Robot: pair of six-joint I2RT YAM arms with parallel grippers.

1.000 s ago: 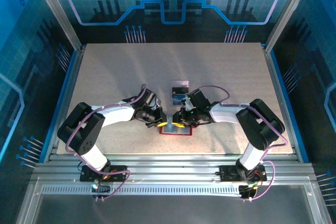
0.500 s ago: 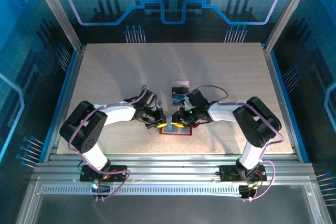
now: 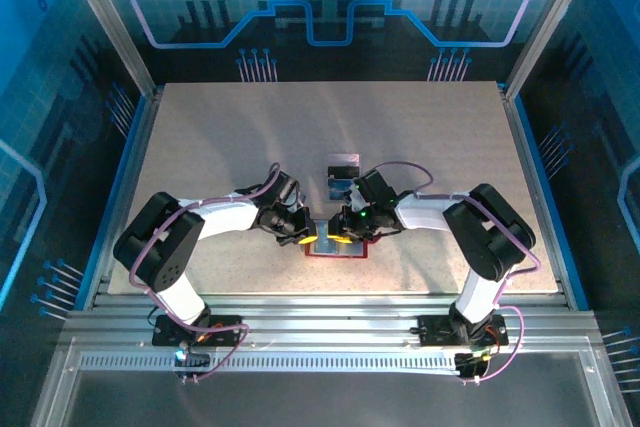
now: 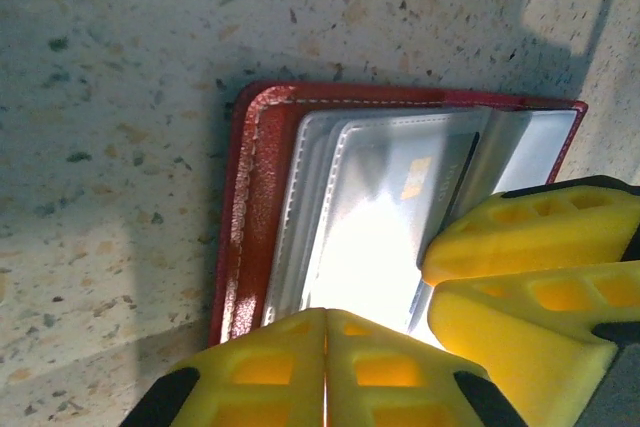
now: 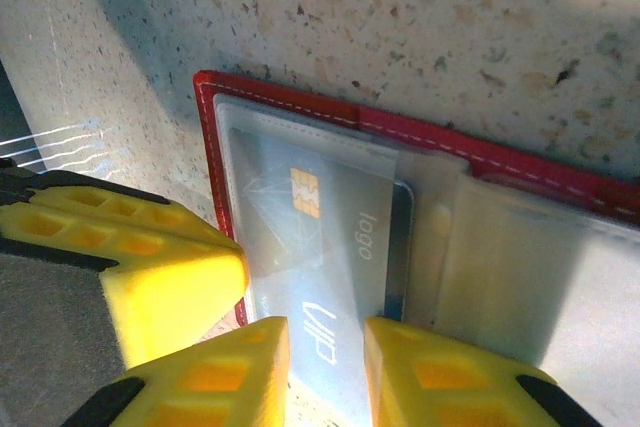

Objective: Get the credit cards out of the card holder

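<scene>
1. Two end effectors are working over the open card holder (image 4: 243, 209), which lies flat on the worktop (image 5: 450, 27) directly beneath both sets of tips.
2. The left end effector (image 4: 325, 327) has its jaws together. Its tips sit on the near edge of the clear pockets (image 4: 330, 172), and I read it as the hold-down.
3. The right end effector (image 5: 327, 349) has its jaws a little apart and clamped on nothing I can see. The grey credit card (image 5: 320, 237) shows in the gap between its tips, chip end farther from them. I cannot tell how far the card has left its pocket.
4. To do this well, I'd keep the left tips pressing steadily and draw the card flat, in line with the pocket mouth. I'd close on its free end only once enough edge is clear. Lifting early would likely fold the holder up with it.
5. Just beyond the right end effector, a dark card (image 3: 344, 163) and a blue card (image 3: 337, 187) lie out on the worktop.
6. Compared with a second ago, the right arm's elbow has moved in slightly and the left arm has shifted a touch. The holder and the two loose cards lie where they did.
</scene>
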